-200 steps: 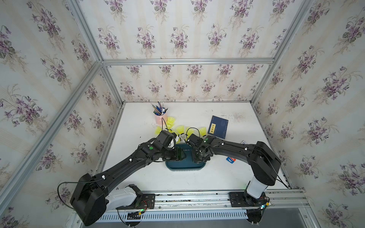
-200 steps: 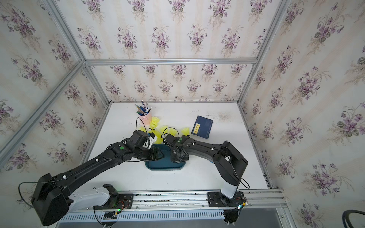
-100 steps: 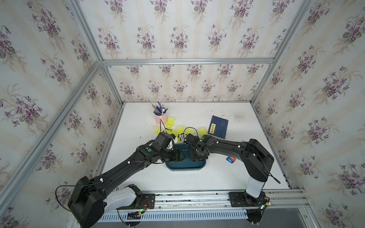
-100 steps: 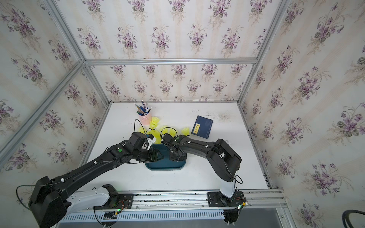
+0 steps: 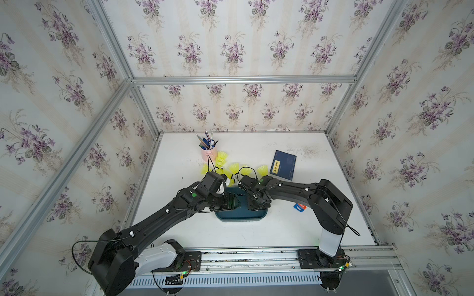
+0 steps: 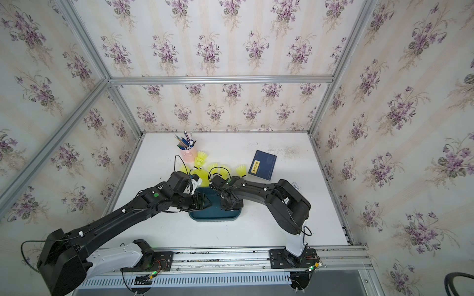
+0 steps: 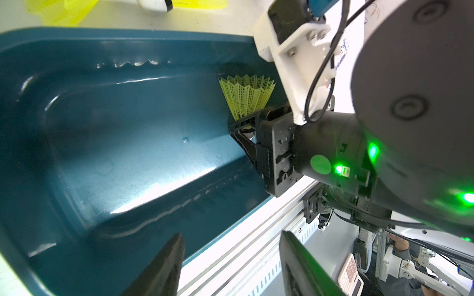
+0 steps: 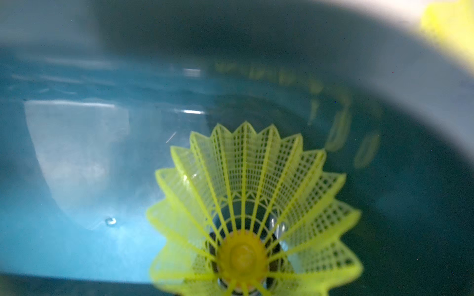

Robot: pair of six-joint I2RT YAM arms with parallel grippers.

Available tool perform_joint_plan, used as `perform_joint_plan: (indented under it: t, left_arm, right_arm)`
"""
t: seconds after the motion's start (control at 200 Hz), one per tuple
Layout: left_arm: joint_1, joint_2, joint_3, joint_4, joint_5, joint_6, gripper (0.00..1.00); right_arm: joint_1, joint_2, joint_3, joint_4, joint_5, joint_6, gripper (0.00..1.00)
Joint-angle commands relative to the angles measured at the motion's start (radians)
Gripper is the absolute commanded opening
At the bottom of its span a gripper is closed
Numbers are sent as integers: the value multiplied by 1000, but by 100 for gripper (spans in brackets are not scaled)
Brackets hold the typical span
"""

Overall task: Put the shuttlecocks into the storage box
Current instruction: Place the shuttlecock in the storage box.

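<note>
Right fingers (image 7: 250, 151) are pinched narrow on the white tip of one shuttlecock (image 7: 246, 97), its skirt opening toward the wrist camera. It's inside the storage box (image 7: 128, 46), close to an end wall; can't tell if it touches the floor. Left fingers (image 7: 164, 266) are spread wide with nothing between them, over the box's opposite end.

Tabletop (image 5: 256, 230): box at front middle with both wrists above it. Navy book (image 5: 283, 165) at back right, pink pen cup (image 5: 209, 153) at back left, loose shuttlecocks (image 5: 234, 167) scattered between them just beyond the box.

Both top views hide the pinched shuttlecock under the wrists; only the wrist views show it. Right wrist view is blurred: mesh skirt from its open end, fingers mostly out of frame.
</note>
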Motion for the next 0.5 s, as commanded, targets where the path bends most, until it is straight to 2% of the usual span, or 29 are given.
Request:
perform_joint_plan:
  t: [0.0,0.17,0.495]
  left_arm:
    - [1,0,11,-5,-7,7,63]
    - [1,1,13,-3,-5,8,63]
    - [1,2,17,0,1,13,63]
  right_arm:
    - [1,-5,5,-20,13,2,37]
    - [1,-12,13,-28,0,2,44]
    - [1,-79,34,-72,6,18,48]
